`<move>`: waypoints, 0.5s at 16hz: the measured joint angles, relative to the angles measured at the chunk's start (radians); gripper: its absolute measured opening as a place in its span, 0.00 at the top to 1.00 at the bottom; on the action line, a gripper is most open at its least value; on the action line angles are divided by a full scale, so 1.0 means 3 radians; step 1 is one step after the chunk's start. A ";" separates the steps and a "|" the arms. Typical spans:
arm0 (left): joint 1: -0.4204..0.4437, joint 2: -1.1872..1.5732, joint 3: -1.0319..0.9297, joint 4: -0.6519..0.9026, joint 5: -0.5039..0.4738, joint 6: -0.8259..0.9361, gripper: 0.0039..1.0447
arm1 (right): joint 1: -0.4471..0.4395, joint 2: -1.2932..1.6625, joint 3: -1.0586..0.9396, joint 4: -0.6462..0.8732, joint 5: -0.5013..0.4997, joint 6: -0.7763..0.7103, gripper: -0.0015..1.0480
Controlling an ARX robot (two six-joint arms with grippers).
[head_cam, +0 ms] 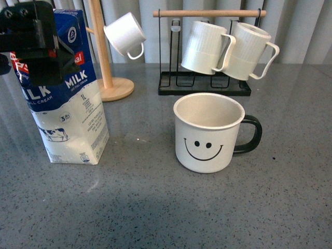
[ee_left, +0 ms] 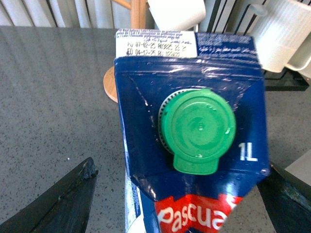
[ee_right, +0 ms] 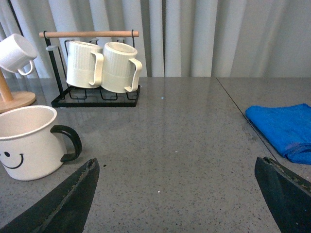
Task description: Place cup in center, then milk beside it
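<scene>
1. grey curtains hang behind a grey speckled worktop (head_cam: 155, 207). at the back stand a black rack (head_cam: 205, 85) with two ribbed mugs (head_cam: 205, 46) and a wooden stand (head_cam: 104, 57) carrying a small cup (head_cam: 124, 33).
2. cup (head_cam: 208, 132) sits upright about mid-worktop, smiley toward the robot, handle to the robot's right. that part of the task looks done.
3. milk (head_cam: 72, 114) stands upright well left of the cup with a clear gap between them, so it is not yet beside it.
4. left pincer (ee_left: 180, 165) is at the carton's top, spread, its fingers (ee_left: 53, 204) straddling the gable on either side of the green cap (ee_left: 198, 128). bare worktop shows between one finger and the carton. on the other side i cannot tell whether it touches. coming from above probably suits a tall carton, since the upper sides are flat and easy to reach.
5. right pincer (ee_right: 176, 162) hangs spread and empty over bare worktop between the cup and a blue cloth (ee_right: 284, 128). held there, it leaves the spot by the cup free.
6. next, as i judge it: close on the carton, carry it right, and set it just beside the cup without knocking it. a high grip may let a full carton swing or tip.
</scene>
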 joint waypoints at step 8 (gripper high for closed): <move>-0.0078 0.0196 0.0106 0.0039 -0.0154 0.0019 0.64 | 0.0000 0.0000 0.0000 0.0000 0.0000 0.0000 0.06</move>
